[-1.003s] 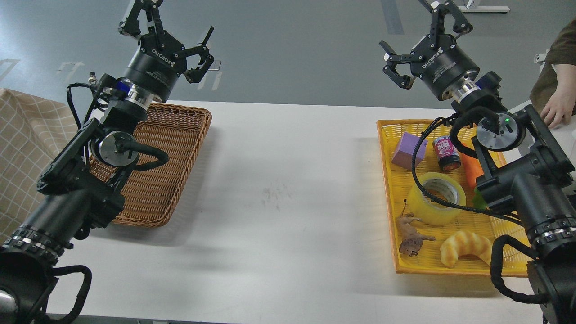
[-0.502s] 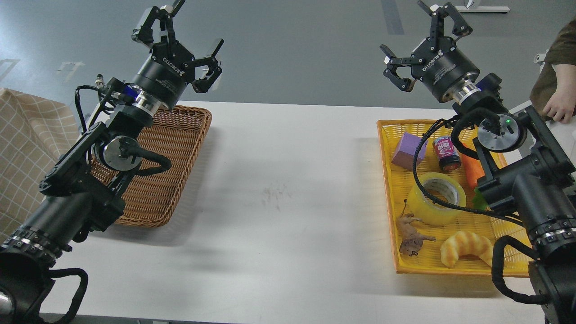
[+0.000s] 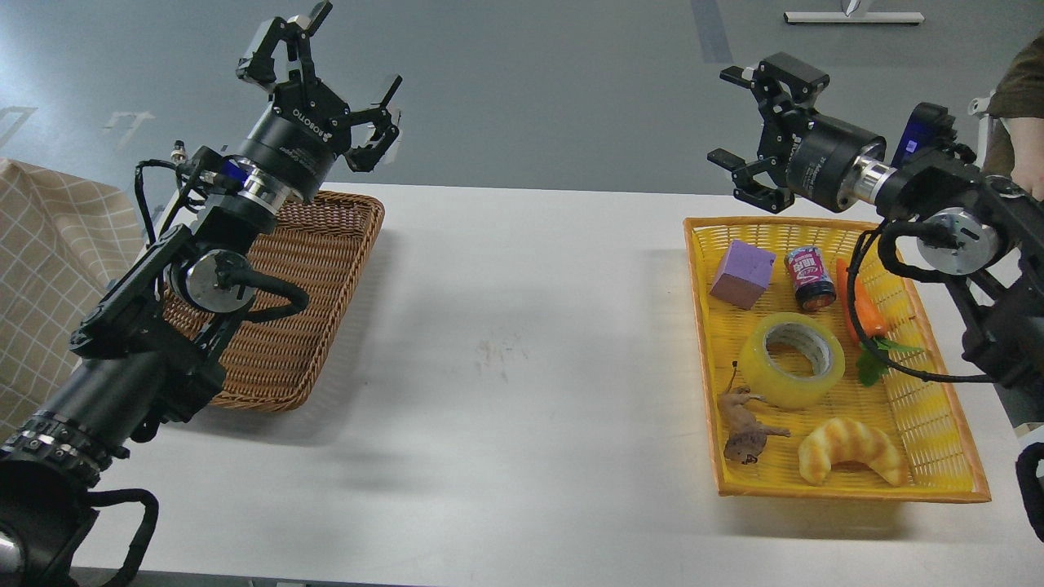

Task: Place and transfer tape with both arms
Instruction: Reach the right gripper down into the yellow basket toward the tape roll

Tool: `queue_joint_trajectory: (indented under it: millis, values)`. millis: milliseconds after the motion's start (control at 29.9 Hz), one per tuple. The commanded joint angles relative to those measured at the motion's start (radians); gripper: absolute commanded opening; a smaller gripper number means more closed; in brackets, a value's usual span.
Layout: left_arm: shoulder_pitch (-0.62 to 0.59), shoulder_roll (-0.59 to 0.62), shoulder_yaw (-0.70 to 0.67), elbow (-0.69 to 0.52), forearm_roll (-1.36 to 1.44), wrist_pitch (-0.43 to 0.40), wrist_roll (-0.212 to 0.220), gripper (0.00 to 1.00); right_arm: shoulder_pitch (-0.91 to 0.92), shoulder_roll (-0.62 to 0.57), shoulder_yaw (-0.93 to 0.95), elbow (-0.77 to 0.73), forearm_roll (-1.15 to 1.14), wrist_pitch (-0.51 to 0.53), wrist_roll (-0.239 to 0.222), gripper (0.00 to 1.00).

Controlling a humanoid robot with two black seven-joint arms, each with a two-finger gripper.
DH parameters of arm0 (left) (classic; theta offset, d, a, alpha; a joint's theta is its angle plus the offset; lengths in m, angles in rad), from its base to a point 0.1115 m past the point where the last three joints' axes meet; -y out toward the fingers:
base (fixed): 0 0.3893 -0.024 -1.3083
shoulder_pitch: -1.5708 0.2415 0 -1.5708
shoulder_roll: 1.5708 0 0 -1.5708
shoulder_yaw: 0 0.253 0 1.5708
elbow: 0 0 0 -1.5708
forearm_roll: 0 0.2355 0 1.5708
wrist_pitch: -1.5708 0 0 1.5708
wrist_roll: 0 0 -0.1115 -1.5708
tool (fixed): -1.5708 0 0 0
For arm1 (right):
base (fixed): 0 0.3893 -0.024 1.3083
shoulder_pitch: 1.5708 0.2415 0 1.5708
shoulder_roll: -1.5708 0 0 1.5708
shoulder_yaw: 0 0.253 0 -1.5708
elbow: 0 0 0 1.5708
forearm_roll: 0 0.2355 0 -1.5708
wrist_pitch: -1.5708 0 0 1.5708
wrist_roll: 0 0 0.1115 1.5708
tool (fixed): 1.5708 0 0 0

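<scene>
The tape (image 3: 791, 359), a thick translucent yellow roll with a grey-white core, lies flat in the middle of the yellow basket (image 3: 938, 408) at the right. My right gripper (image 3: 754, 134) is open and empty, held in the air above the basket's far edge, well above and beyond the tape, fingers pointing left. My left gripper (image 3: 330, 90) is open and empty, raised above the far corner of the brown wicker basket (image 3: 294, 326) at the left.
The yellow basket also holds a purple block (image 3: 741, 274), a small dark can (image 3: 809, 278), an orange carrot (image 3: 856, 302), a brown toy animal (image 3: 746, 428) and a croissant (image 3: 852, 448). A person's arm (image 3: 1024, 90) shows at the far right edge. A checked cloth (image 3: 41, 269) lies at the left.
My right arm has swung right and turned, so its gripper now points left and the arm no longer covers the basket. My left gripper shifted slightly right and forward. The tape has not moved.
</scene>
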Motion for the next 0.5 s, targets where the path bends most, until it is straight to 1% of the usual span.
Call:
queue_joint_trajectory:
  millis: [0,134,267,368,468]
  values:
    - [-0.001,0.001,-0.002,0.000,0.001,-0.001,0.001,0.98,-0.011,-0.095,-0.021,0.089,-0.185,0.000,0.002,1.00]
    - [-0.003,-0.001,-0.002,0.000,0.001,-0.003,0.001,0.98,-0.019,-0.172,-0.023,0.158,-0.274,0.000,0.002,1.00]
    - [-0.003,-0.001,0.001,0.000,0.003,-0.003,0.001,0.98,-0.055,-0.299,-0.027,0.286,-0.287,0.000,0.002,1.00]
    - [-0.005,0.001,0.001,-0.001,0.003,-0.003,0.001,0.98,-0.094,-0.368,-0.029,0.340,-0.326,0.000,0.002,1.00]
    - [-0.005,0.004,-0.009,0.000,0.001,-0.005,0.001,0.98,-0.109,-0.458,-0.058,0.376,-0.437,0.000,0.002,1.00]
